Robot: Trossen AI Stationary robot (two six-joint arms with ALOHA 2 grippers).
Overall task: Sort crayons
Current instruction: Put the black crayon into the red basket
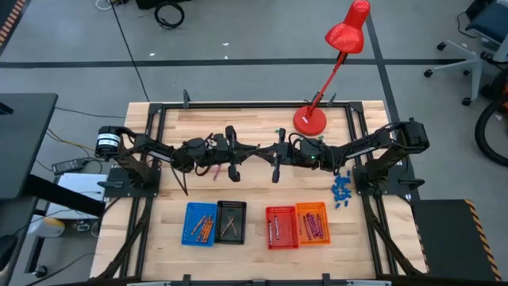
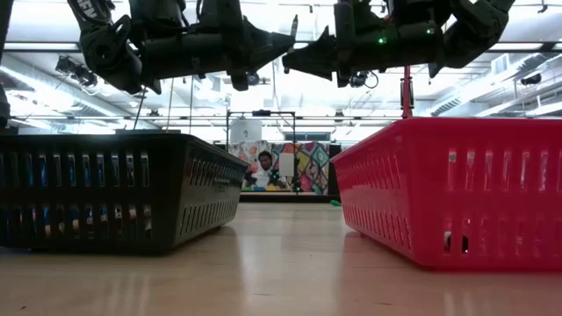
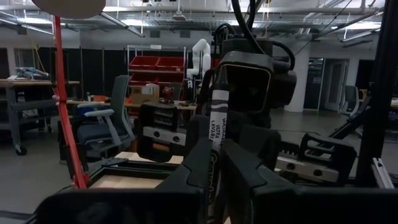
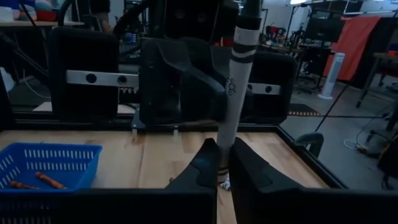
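Observation:
My two grippers meet tip to tip above the middle of the table, my left gripper (image 1: 251, 150) (image 3: 214, 158) from the left and my right gripper (image 1: 262, 151) (image 4: 225, 155) from the right. Both are shut on one grey-white crayon (image 4: 238, 81), which stands upright between them and also shows in the left wrist view (image 3: 217, 121). Other crayons lie in four small baskets near the front edge: blue (image 1: 189, 224), black (image 1: 240, 221), red (image 1: 290, 228) and orange (image 1: 323, 222). The low view shows the crayon's tip at the fingertips. My left gripper pinches the crayon's wrapped shaft (image 3: 214, 163) between its two fingers, coming level from the table's left, fingers across the crayon. The crayon stands upright, clear of the table, and rises above the fingers. My right gripper pinches the crayon's lower part (image 4: 223, 163) between its two fingers, coming level from the table's right, fingers across it. The crayon stands upright and rises above the fingers, where a finger of my left gripper (image 4: 208, 84) reaches it.
A red desk lamp (image 1: 310, 119) stands at the table's far right. Small blue chunks (image 1: 341, 191) lie by the right arm's base. In the low view the black basket (image 2: 105, 189) and red basket (image 2: 457, 189) stand close, with bare wood between them.

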